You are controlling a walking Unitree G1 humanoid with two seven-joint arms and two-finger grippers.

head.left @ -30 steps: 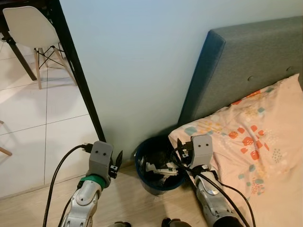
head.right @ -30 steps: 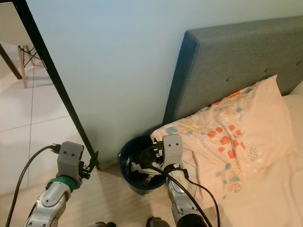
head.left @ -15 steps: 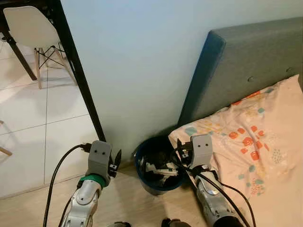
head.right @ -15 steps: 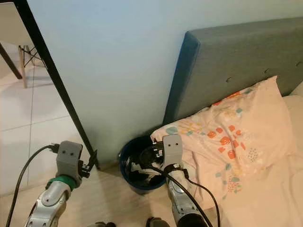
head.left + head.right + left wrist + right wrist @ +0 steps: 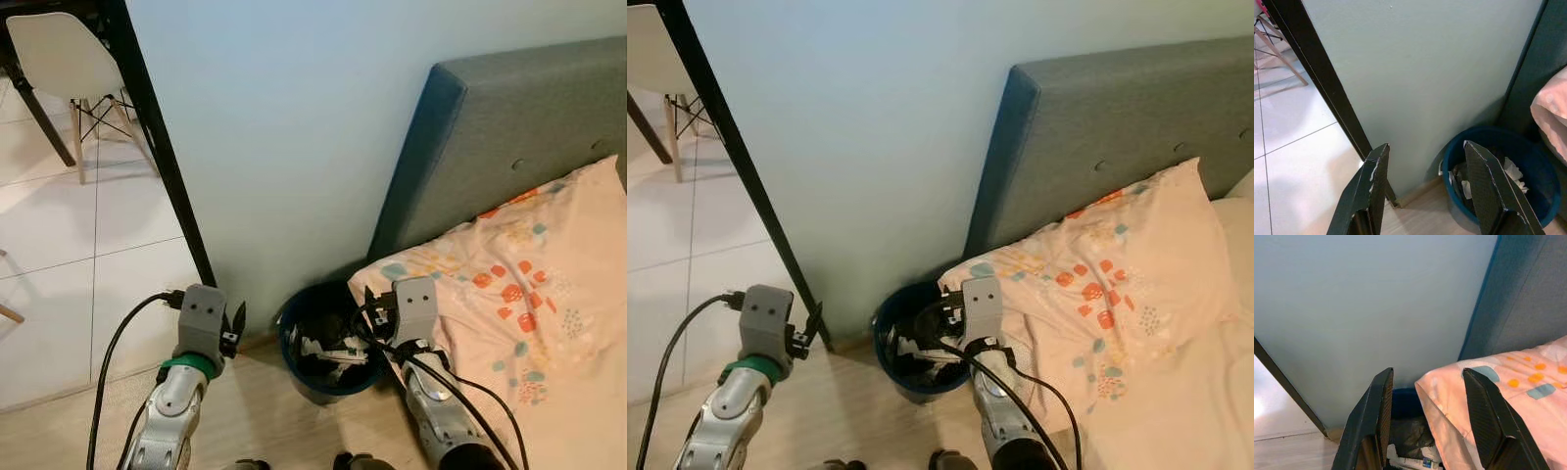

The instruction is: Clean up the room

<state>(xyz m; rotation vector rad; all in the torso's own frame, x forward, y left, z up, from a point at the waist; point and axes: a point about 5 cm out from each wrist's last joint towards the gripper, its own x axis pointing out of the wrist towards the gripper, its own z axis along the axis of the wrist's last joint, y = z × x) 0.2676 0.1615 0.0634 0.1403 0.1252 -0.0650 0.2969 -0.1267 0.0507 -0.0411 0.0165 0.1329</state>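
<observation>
The left gripper (image 5: 238,315) has edged farther toward the wall, fingers spread, empty; the right gripper (image 5: 1425,421), likewise spread and empty, hovers over the blue wastebasket (image 5: 294,367) beside the pillow (image 5: 509,284).

A round dark-blue bin (image 5: 324,377) stands upright on the wooden floor against the pale wall, just beside the bed's grey headboard. It holds a black liner and crumpled white paper scraps (image 5: 1467,188).

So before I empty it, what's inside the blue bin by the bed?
The blue bin holds a dark liner and crumpled white paper scraps, with small wrappers. The right gripper hangs over its rim and covers part of it; anything under the top layer is hidden.
</observation>
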